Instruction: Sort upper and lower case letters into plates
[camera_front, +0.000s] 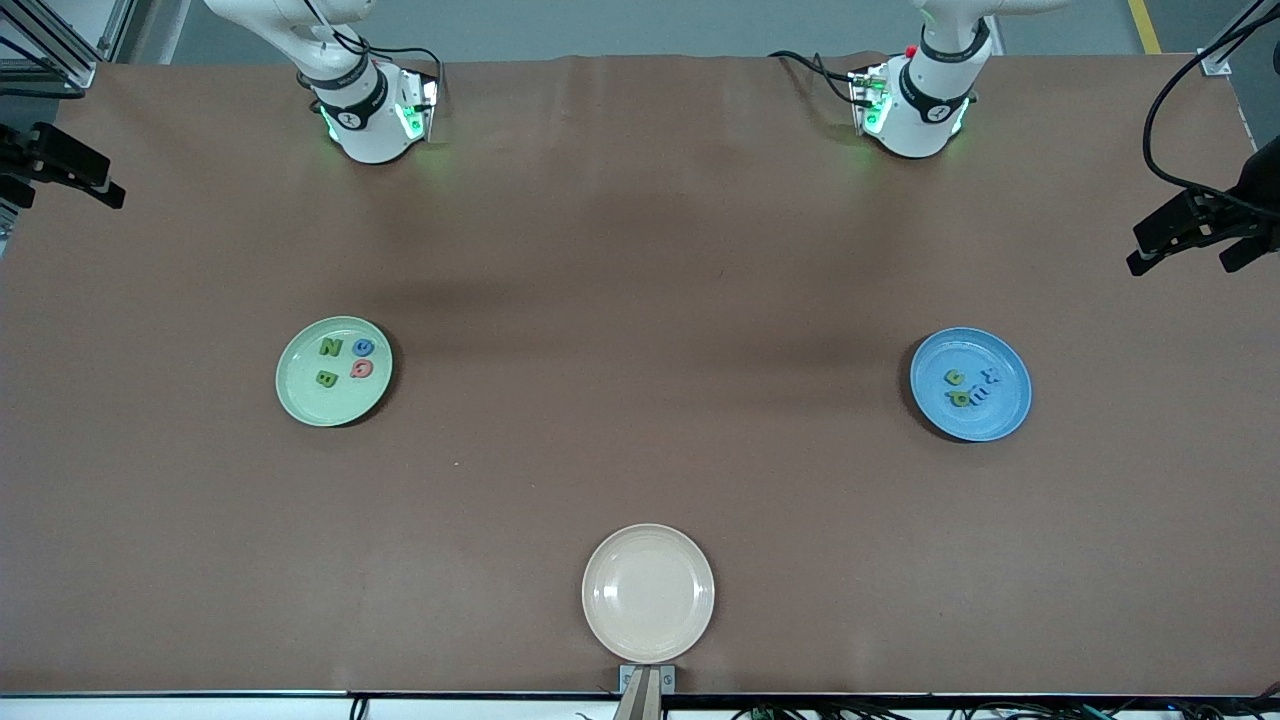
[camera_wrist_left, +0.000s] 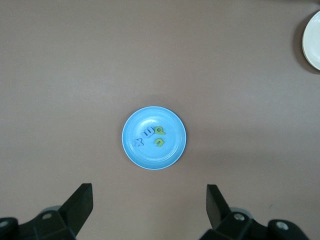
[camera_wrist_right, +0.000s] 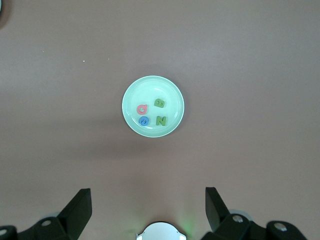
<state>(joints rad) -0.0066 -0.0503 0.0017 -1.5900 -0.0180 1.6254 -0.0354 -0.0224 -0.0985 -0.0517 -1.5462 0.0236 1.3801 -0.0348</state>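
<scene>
Left gripper (camera_wrist_left: 149, 210): fingers spread wide, nothing between them; hangs high over the counter (camera_front: 640, 250), looking straight down on the blue plate (camera_wrist_left: 172, 150). Arm waits.

Right gripper (camera_wrist_right: 148, 210): fingers likewise spread, empty; hangs high over the counter above the green plate (camera_wrist_right: 131, 92). Arm waits.

Blue plate, toward the left arm's end of the counter: holds four small letters lying loose, close together near the middle, namely two blue ones, an x (camera_wrist_left: 138, 143) and an m (camera_wrist_left: 149, 133), and two green ones, a p (camera_wrist_left: 161, 131) and a u (camera_wrist_left: 159, 143). All read as lower case.

Green plate (camera_front: 300, 395), toward the right arm's end: holds a green N (camera_wrist_right: 161, 120), a green B (camera_wrist_right: 160, 103), a red letter (camera_wrist_right: 142, 109) and a blue round letter (camera_wrist_right: 143, 121), set apart from one another. The last two look like capitals, probably Q, though the shapes are too small to be sure.

Cream plate (camera_front: 648, 592): nearest the front camera, midway along the counter's edge, nothing on it.

Loose letters on the counter: none seen.

Handling note: the sort appears finished. What is left is best done as a check: confirm each plate's case from above, keep both grippers high and well clear of the rims so that neither plate is nudged, and descend only if a letter proves misfiled.
</scene>
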